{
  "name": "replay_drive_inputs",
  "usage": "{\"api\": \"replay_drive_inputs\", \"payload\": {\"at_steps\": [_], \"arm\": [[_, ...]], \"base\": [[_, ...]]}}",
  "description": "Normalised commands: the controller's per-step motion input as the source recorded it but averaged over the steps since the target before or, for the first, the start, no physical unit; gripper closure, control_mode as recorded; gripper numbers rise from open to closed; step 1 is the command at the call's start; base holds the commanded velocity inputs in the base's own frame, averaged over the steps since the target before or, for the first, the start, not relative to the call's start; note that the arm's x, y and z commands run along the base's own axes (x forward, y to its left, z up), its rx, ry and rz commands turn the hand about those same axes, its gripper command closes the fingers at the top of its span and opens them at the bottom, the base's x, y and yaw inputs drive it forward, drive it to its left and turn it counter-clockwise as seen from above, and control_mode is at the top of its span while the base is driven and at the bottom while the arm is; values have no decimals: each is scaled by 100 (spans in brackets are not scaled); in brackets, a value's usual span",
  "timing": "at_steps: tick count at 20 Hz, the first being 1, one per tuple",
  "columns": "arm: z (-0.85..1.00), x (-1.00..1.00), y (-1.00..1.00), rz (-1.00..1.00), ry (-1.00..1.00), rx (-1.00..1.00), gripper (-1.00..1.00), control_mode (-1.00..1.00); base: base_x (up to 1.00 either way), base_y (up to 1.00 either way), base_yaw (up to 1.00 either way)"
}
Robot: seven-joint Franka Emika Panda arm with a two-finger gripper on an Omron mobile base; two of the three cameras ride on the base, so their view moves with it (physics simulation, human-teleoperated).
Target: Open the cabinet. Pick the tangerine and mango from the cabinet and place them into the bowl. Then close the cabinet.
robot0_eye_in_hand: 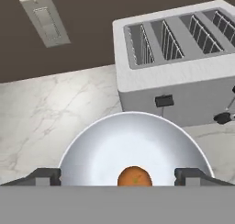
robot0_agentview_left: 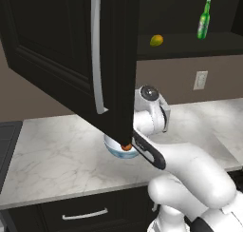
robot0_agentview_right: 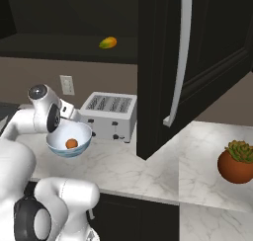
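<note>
Tool (robot0_eye_in_hand: 124, 176) stood wide open, empty, over the bowl (robot0_eye_in_hand: 92, 145) at lower centre | tangerine (robot0_eye_in_hand: 134, 177) lay in the bowl, between the fingertips | mango (robot0_agentview_right: 108, 42) waited on the cabinet (robot0_agentview_right: 163, 87) shelf, upper left, well above the tool.

Black panelled cabinet (robot0_agentview_right: 207, 47) with silver bar handles, orange tangerine (robot0_agentview_right: 71, 143) in pale blue-white bowl (robot0_agentview_right: 84, 132), yellow-green mango (robot0_agentview_right: 108, 42) with orange blush, green bottle (robot0_agentview_left: 204, 21), silver toaster (robot0_agentview_right: 109, 115), and grey-veined white marble surface (robot0_agentview_left: 57, 155).
</note>
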Motion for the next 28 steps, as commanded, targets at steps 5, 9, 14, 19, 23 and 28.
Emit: {"api": "replay_drive_inputs", "payload": {"at_steps": [5, 9, 14, 19, 23, 28], "arm": [[84, -80, -14, -1, -22, -2, -100, -100], [83, -88, -27, -4, -20, -1, -100, -100], [81, -88, -35, -6, -17, 0, -100, -100], [84, -78, -39, -6, -12, -2, -100, -100], [83, -71, -39, -6, -8, -3, -100, -100], [75, -64, -35, -7, -8, -3, -100, -100]], "base": [[0, 0, 0], [0, 0, 0], [0, 0, 0], [0, 0, 0], [0, 0, 0], [0, 0, 0]]}}
